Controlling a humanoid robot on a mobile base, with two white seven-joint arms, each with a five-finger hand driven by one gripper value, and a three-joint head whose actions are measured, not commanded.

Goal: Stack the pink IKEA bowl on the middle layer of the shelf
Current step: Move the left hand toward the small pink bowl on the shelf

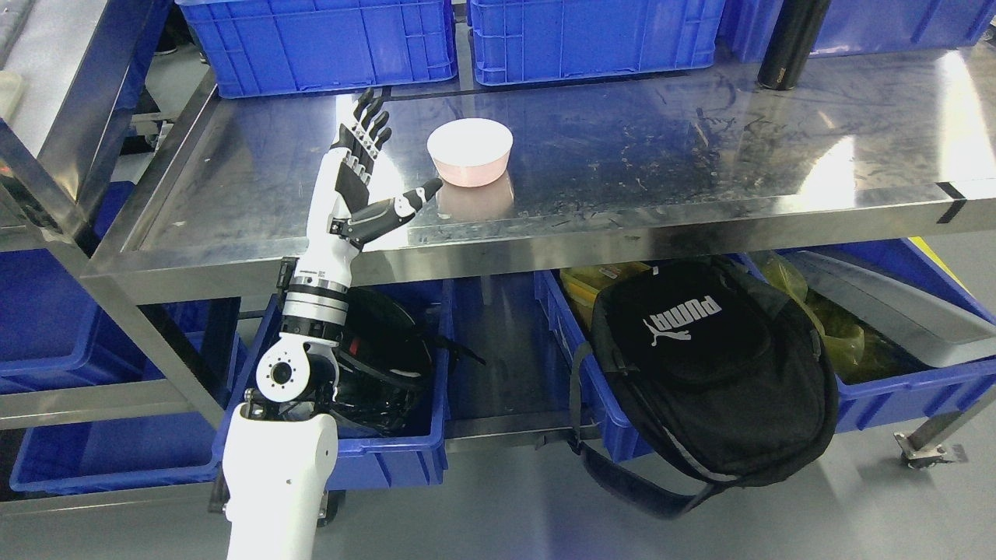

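Stainless-steel shelf spanning the frame, its reflective deck carrying blue plastic crates along the 12 o'clock edge and a black cylinder at 1 o'clock. Below, at 5 o'clock, a black Puma backpack leans on a lower blue bin. Left hand, at 10 o'clock, released with fingers extended upward and thumb pointing toward the pink bowl, just beside it; bowl upright on the deck, near centre
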